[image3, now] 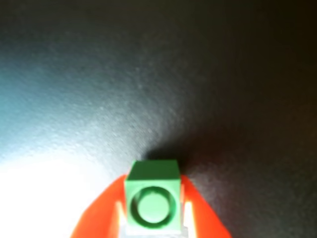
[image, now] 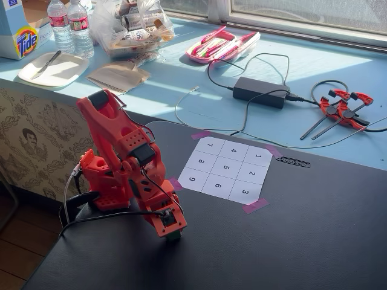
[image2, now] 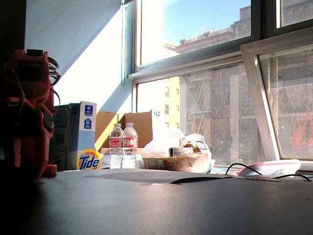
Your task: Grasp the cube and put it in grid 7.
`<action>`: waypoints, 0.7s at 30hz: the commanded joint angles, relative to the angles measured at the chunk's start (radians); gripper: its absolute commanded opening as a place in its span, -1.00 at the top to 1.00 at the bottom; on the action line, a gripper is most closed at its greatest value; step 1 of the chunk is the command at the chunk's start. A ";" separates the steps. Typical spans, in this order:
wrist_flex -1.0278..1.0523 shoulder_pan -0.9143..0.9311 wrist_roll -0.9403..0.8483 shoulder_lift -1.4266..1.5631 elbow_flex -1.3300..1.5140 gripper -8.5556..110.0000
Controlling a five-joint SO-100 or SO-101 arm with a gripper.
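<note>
In the wrist view the green cube (image3: 152,198), with a dark ring on the face toward the camera, sits between my orange fingers (image3: 101,215) at the bottom edge; the jaws press both its sides. In a fixed view my orange gripper (image: 172,234) points down at the black table, left of and below the numbered sheet, with a green bit of the cube (image: 173,236) at its tip. Grid 7 (image: 209,145) is the sheet's far-left corner cell, well apart from the gripper. In the low fixed view only the arm's body (image2: 27,112) shows at the left.
Pink tape bits (image: 254,206) hold the sheet's corners. A black power adapter (image: 261,92) and its cables lie on the blue surface behind, with orange clamps (image: 341,109) at right. Bottles (image: 71,27), a plate (image: 53,69) and bags stand at the far left.
</note>
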 commanded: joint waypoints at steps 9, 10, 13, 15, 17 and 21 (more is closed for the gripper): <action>0.181 -0.288 0.103 0.201 -0.117 0.85; 0.209 -0.359 0.112 0.239 -0.132 0.85; 0.278 -0.600 0.123 0.339 -0.202 0.85; 0.296 -0.742 0.124 0.345 -0.270 0.85; 0.288 -0.856 0.112 0.321 -0.324 0.85; 0.256 -1.032 0.028 0.179 -0.390 0.85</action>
